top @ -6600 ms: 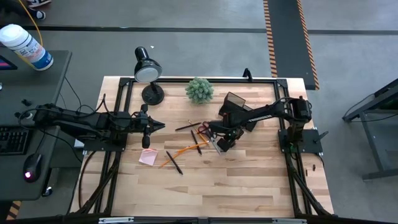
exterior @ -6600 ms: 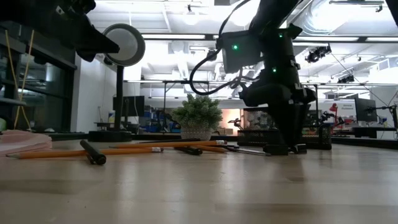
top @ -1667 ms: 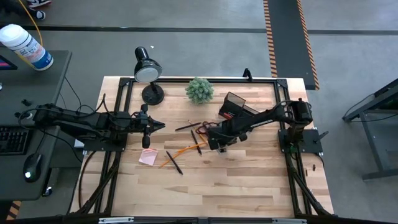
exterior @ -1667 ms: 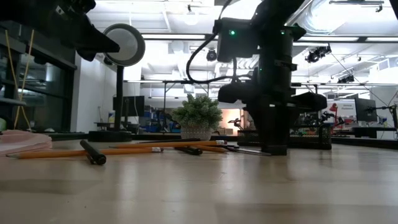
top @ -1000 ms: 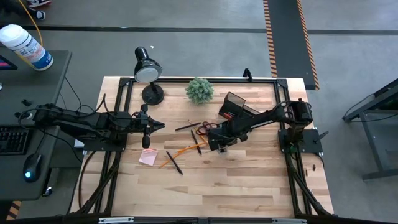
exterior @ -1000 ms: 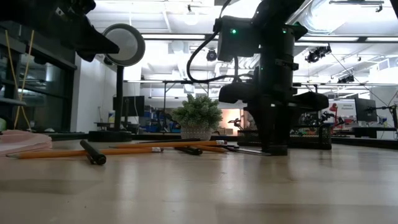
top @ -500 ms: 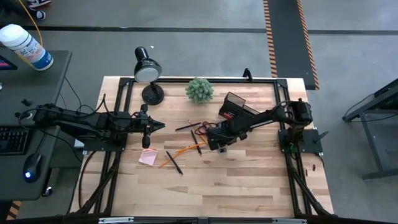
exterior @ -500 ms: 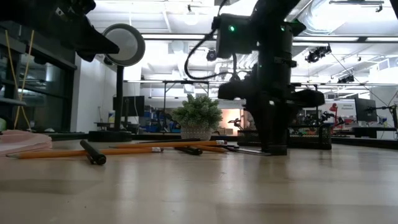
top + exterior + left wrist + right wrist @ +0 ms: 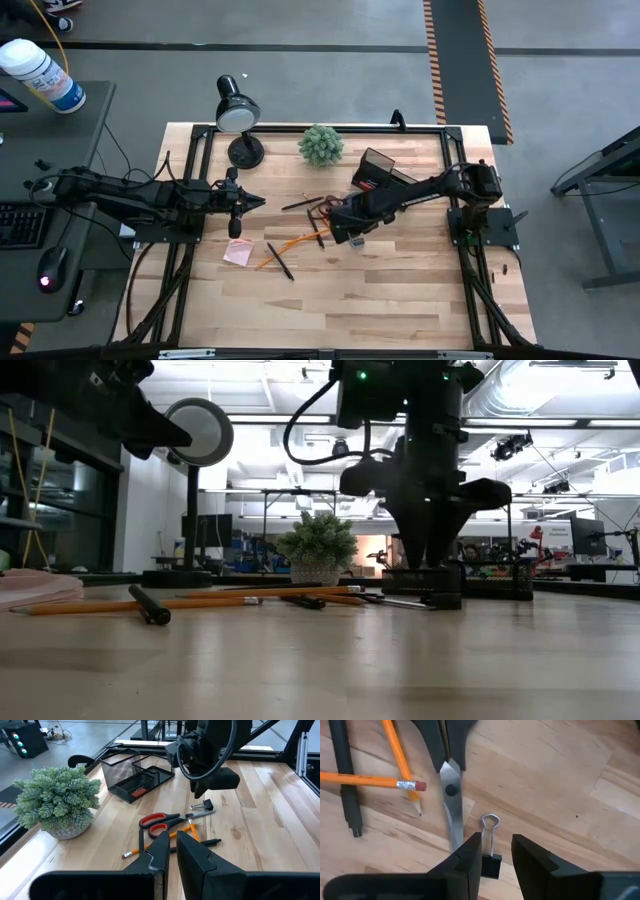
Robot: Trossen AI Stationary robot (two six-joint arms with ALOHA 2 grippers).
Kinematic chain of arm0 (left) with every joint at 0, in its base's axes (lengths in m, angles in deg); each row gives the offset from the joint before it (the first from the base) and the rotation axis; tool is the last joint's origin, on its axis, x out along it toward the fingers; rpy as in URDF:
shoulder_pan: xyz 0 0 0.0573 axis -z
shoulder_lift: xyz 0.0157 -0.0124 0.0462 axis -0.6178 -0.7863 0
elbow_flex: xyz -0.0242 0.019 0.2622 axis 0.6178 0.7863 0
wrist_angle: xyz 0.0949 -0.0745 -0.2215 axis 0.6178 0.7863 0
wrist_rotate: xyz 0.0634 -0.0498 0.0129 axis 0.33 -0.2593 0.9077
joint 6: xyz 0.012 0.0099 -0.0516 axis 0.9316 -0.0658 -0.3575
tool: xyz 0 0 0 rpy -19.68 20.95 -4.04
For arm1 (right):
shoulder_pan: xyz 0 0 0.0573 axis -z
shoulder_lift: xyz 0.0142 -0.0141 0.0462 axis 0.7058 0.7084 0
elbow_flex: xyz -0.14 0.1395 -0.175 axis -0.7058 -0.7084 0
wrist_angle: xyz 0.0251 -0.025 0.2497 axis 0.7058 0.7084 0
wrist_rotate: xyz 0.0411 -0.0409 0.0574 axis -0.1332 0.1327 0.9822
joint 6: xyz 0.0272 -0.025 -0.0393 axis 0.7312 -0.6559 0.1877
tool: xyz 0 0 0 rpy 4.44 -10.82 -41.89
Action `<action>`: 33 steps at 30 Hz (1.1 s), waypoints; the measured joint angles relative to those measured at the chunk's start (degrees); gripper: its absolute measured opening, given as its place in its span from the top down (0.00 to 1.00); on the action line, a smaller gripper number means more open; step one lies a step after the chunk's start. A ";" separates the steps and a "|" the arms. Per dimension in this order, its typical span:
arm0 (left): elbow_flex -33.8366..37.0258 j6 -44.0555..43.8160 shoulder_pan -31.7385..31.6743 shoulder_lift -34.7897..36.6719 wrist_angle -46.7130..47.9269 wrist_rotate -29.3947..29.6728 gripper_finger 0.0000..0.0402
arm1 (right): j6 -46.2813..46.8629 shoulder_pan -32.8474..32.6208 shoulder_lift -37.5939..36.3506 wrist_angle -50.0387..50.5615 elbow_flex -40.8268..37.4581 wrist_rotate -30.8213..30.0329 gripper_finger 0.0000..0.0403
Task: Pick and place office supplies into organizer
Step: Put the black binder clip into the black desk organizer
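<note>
Right gripper [image 9: 492, 852] hangs over a black binder clip [image 9: 490, 865] on the table, fingers part open.
Risk: fingers may snag the adjacent scissors [image 9: 451, 807]; left gripper [image 9: 171, 851] waits, fingers together.

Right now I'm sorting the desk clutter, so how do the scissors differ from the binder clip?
The scissors are long with red handles; the binder clip is short and black with wire loops. The scissors lie clear of the right gripper; the binder clip sits below its fingers. Both lie flat on the table.
</note>
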 joint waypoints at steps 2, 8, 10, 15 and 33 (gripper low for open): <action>0.00 0.00 -0.01 0.00 0.02 0.00 0.94 | 0.06 -0.33 0.00 -0.12 0.00 -0.10 0.76; 0.00 0.00 -0.01 0.00 0.02 0.00 0.94 | 0.19 -0.83 0.72 -0.12 0.00 -0.48 0.76; 0.00 0.00 -0.02 0.01 0.00 -0.02 0.94 | 0.17 -0.85 1.64 -0.19 0.00 -0.22 0.76; 0.00 -0.02 0.00 -0.01 0.00 -0.02 0.94 | 0.02 -0.94 2.96 -0.20 0.00 0.09 0.76; 0.00 -0.02 -0.02 0.01 0.00 -0.04 0.94 | -0.25 -1.09 2.99 0.23 0.00 -0.05 0.76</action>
